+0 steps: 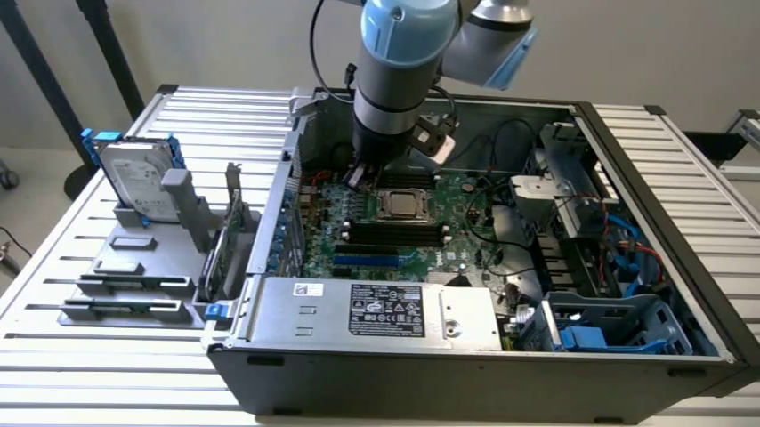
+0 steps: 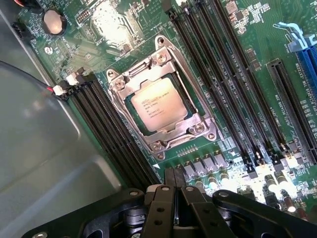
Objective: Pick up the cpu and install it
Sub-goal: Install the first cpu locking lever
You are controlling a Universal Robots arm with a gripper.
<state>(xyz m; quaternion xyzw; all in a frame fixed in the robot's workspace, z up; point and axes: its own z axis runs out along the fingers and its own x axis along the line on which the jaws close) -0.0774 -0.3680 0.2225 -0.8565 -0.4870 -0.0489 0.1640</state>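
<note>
Green motherboard (image 2: 237,34), one cpu (image 2: 158,105) socketed, claw (image 2: 175,191) shut

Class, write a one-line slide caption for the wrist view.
Wrist camera over the motherboard: the cpu sits in its metal socket frame, black memory slots on either side, closed empty fingers just clear of it.

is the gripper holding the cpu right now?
No. In the wrist view the cpu sits in its socket on the motherboard, and the gripper fingers are pressed together with nothing between them.
</note>
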